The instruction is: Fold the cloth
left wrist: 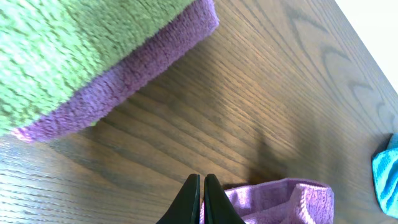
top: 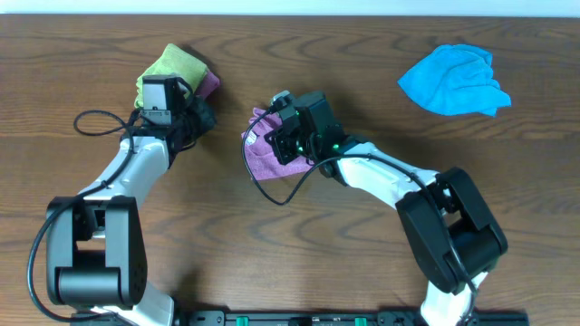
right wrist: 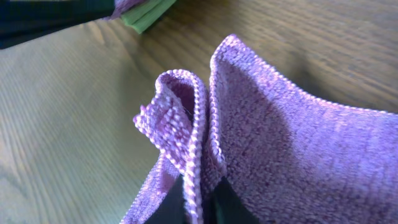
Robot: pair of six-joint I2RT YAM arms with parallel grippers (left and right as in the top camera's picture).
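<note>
Wood table (top: 362, 237), 2 arms. Cloths: 4 total, i.e. 2 purple, 1 green, 1 blue.

The purple cloth (top: 263, 154) lies nr table centre, partly hidden under the R arm's head in overhead view. R gripper (right wrist: 200, 200) is clenched on its edge. R wrist view: a doubled hem stands up out of the pinch betw the dark fingers (right wrist: 233, 208), and the rest of the cloth spreads off to the right, rumpled, not flat.

Stack at far-left of table: green cloth (top: 168, 65) folded, sitting on 2nd purple cloth (top: 211, 83), also folded. The purple edge pokes out below the green along one side (clear in L wrist view).

L gripper (left wrist: 202, 198) is just beside the stack, on the side toward centre. Its tips are pressed together w/ nothing betw them, bare wood ahead.

Blue cloth (top: 453, 80): crumpled heap, far-right, well apart from both arms.
</note>
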